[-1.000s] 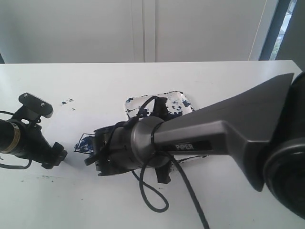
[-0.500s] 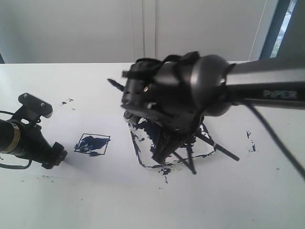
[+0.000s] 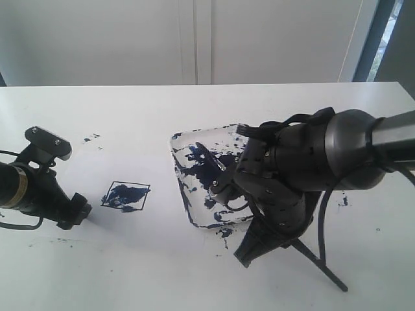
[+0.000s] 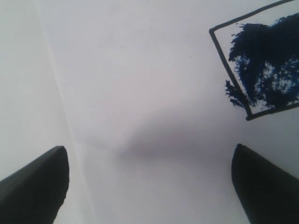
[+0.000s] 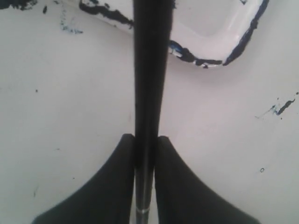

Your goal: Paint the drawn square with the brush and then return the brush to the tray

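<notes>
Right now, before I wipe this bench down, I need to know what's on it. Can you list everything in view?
drawn square: one, black outline with a dark blue smear inside, on the table to the left of the tray
tray: one, white blotched with dark blue paint, mid-table
brush: one, thin and black, one end over the tray, the other sticking out past the right hand
paint specks: several, dark blue, behind the square and right of the tray
table: one, white, under everything
wall: one, white, behind the table
left hand: one, black, open, beside the square
right hand: one, black, shut on the brush, at the tray's near edge
</notes>
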`<state>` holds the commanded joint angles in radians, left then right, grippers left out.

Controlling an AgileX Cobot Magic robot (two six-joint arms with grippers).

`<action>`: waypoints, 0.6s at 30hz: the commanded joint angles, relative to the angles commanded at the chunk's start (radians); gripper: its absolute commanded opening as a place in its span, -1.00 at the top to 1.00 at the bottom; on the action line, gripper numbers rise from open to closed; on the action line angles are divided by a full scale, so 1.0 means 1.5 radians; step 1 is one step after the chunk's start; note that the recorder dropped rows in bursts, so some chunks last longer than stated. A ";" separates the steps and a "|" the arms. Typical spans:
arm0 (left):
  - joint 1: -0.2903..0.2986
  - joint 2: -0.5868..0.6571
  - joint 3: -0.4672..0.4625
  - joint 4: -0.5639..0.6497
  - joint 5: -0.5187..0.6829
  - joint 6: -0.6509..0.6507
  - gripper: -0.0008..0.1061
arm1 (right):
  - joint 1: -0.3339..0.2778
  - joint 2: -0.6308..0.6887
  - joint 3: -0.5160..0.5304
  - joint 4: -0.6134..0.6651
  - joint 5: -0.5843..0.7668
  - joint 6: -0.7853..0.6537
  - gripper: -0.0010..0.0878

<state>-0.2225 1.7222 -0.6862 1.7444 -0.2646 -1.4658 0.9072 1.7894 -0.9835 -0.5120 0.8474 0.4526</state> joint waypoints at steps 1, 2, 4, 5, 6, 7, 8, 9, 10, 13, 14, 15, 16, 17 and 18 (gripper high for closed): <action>0.000 0.000 0.000 0.000 -0.003 0.000 -0.78 | 0.000 0.003 0.004 -0.006 -0.007 0.003 0.98; 0.000 0.000 0.000 0.000 -0.003 0.000 -0.78 | 0.000 0.006 0.009 -0.007 -0.011 0.003 0.95; 0.000 0.000 0.000 0.000 -0.003 0.000 -0.78 | 0.000 0.018 0.016 -0.015 -0.021 0.016 0.78; 0.000 0.000 0.000 0.000 -0.003 0.000 -0.78 | 0.000 0.022 0.019 -0.018 -0.027 0.021 0.68; 0.000 0.000 0.000 0.000 -0.003 0.000 -0.78 | 0.000 0.025 0.019 -0.018 -0.032 0.027 0.60; 0.000 0.000 0.000 0.000 -0.003 0.000 -0.78 | 0.000 0.026 0.020 -0.020 -0.035 0.033 0.49; 0.000 0.000 0.000 0.000 -0.003 0.000 -0.78 | 0.000 0.027 0.020 -0.020 -0.041 0.034 0.38; 0.000 0.000 0.000 0.000 -0.003 0.000 -0.78 | 0.000 0.027 0.020 -0.020 -0.044 0.034 0.29; 0.000 0.000 0.000 0.000 -0.003 0.000 -0.78 | 0.000 0.027 0.020 -0.020 -0.047 0.034 0.20; 0.000 0.000 0.000 0.000 -0.003 0.000 -0.78 | 0.000 0.021 0.020 -0.020 -0.047 0.034 0.11; 0.000 0.000 0.000 0.000 -0.003 0.000 -0.78 | 0.000 0.016 0.020 -0.020 -0.045 0.034 0.11; 0.000 0.000 0.000 0.000 -0.003 0.000 -0.78 | 0.000 0.013 0.020 -0.020 -0.045 0.034 0.11; 0.000 0.000 0.000 0.000 -0.003 0.000 -0.78 | 0.000 0.007 0.020 -0.020 -0.042 0.034 0.11; 0.000 0.000 0.000 0.000 -0.003 0.000 -0.78 | 0.000 0.002 0.021 -0.020 -0.041 0.034 0.11; 0.000 0.000 0.000 0.000 -0.003 0.000 -0.78 | 0.000 -0.004 0.021 -0.020 -0.040 0.035 0.11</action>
<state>-0.2225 1.7222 -0.6862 1.7444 -0.2695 -1.4658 0.9072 1.7840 -0.9522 -0.5417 0.7871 0.5048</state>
